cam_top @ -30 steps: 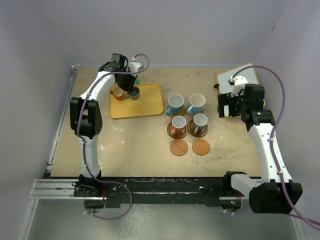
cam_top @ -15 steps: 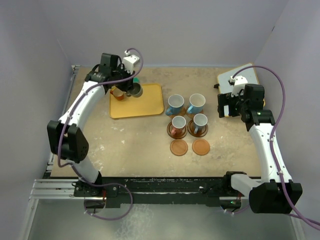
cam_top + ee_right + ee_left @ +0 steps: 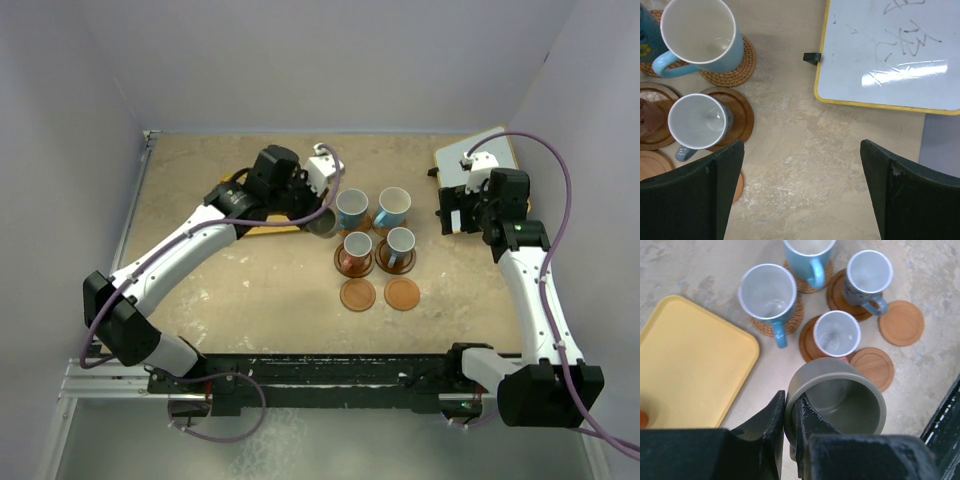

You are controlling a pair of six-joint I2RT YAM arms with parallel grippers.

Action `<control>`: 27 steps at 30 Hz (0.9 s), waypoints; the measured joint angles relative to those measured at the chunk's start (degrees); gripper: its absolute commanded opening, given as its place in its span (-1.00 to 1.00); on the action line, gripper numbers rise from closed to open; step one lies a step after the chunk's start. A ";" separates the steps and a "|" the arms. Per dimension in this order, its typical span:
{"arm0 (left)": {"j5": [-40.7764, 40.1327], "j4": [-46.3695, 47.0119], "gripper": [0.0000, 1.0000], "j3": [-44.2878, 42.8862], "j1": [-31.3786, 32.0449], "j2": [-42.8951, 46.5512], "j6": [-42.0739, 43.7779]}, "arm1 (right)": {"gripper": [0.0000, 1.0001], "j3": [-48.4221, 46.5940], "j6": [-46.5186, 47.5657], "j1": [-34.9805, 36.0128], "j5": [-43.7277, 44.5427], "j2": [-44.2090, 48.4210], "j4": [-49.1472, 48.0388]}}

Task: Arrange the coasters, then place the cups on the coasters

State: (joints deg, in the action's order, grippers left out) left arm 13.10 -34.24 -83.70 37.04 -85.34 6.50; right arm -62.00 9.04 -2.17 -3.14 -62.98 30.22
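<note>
My left gripper (image 3: pixel 790 402) is shut on the rim of the grey cup (image 3: pixel 840 400), one finger inside and one outside. It holds the cup in the air just left of the cup cluster (image 3: pixel 323 222). Two light blue cups (image 3: pixel 350 208) (image 3: pixel 392 206) and two smaller pale cups (image 3: pixel 357 248) (image 3: pixel 399 243) each stand on a coaster. Two plain orange-brown coasters (image 3: pixel 358 294) (image 3: pixel 402 293) lie bare in front of them. One bare coaster (image 3: pixel 872 367) shows just beyond the grey cup. My right gripper (image 3: pixel 800 165) is open over bare table, right of the cluster.
The yellow tray (image 3: pixel 695 370) lies left of the cups, largely covered by my left arm in the top view. An orange-brown bit (image 3: pixel 642 419) shows on it at the frame edge. A yellow-framed whiteboard (image 3: pixel 890 55) sits at the back right.
My left arm has lifted the grey cup off the yellow tray and swung right and nearer, to beside the cup cluster. The right arm has not moved.
</note>
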 measured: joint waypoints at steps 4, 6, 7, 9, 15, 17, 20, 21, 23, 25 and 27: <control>-1.97 1.03 -0.94 1.07 6.16 -0.02 -1.38 | 1.00 0.52 0.22 -0.96 0.87 0.00 -0.22; -2.95 1.55 -0.94 1.11 9.31 -0.26 -1.84 | 1.00 0.61 0.37 -1.55 1.07 0.00 -0.28; -3.48 2.03 -0.94 1.11 10.73 -0.50 -2.25 | 1.00 0.61 0.42 -1.81 1.14 0.00 -0.37; -4.48 3.26 -0.94 1.11 13.57 -1.33 -3.15 | 1.00 0.61 0.48 -2.21 1.16 -0.02 -0.52; -9.57 5.14 -0.94 0.85 22.21 -7.54 -6.67 | 1.00 0.63 0.57 -3.10 1.18 -0.57 -0.59; -11.52 5.46 -0.94 0.39 25.44 -10.21 -7.93 | 1.00 0.63 0.57 -3.19 1.18 -0.83 -0.59; -13.90 6.14 -0.94 -0.57 29.64 -13.44 -9.99 | 1.00 0.63 0.57 -3.28 1.16 -0.87 -0.59; -14.58 6.47 -0.94 -1.11 31.08 -14.56 -10.75 | 1.00 0.63 0.57 -3.34 1.11 -0.87 -0.59; -15.47 7.21 -0.94 -1.90 32.94 -16.31 -12.26 | 1.00 0.63 0.57 -3.50 1.09 -0.87 -0.59; -16.44 7.69 -0.94 -2.75 34.05 -18.05 -13.99 | 1.00 0.63 0.57 -3.61 1.01 -0.87 -0.59; -17.31 7.87 -0.94 -3.76 34.38 -19.63 -15.47 | 1.00 0.63 0.55 -3.63 0.79 -0.87 -0.59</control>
State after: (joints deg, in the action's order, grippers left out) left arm -4.21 -26.37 -87.46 71.42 -104.97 -8.97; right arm -61.36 9.58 -5.80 -2.35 -63.86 29.63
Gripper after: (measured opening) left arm 0.079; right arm 0.998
